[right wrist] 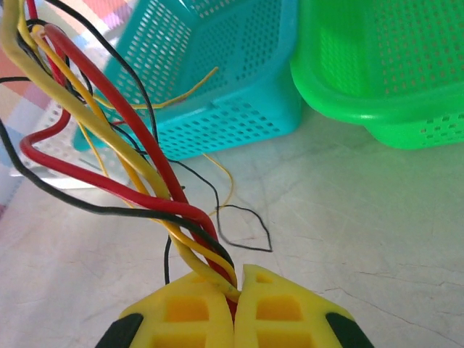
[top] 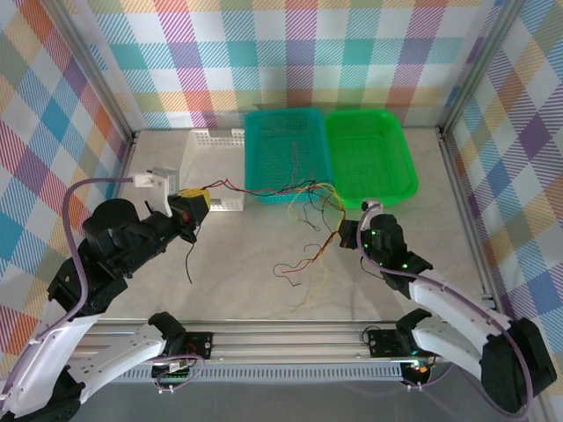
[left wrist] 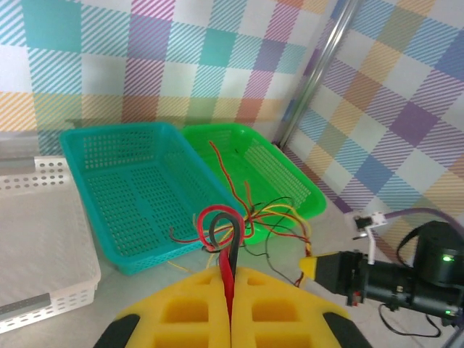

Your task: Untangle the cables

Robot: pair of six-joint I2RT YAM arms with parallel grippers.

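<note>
The left hand (top: 195, 204) and right hand (top: 346, 230) each pinch the cables (right wrist: 141, 156), strung between them near the teal basket (top: 280, 139).

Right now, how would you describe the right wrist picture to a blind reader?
The right gripper pinches a bundle of red, yellow and black wires, which fan upward; behind sit a teal basket and a green basket.

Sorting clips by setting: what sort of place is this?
Probably a staged robot test cell, not a home: checked walls on a metal frame box in the table; a left arm and right arm are mounted at its near edge, plus a teal basket, green basket and loose wires.
</note>
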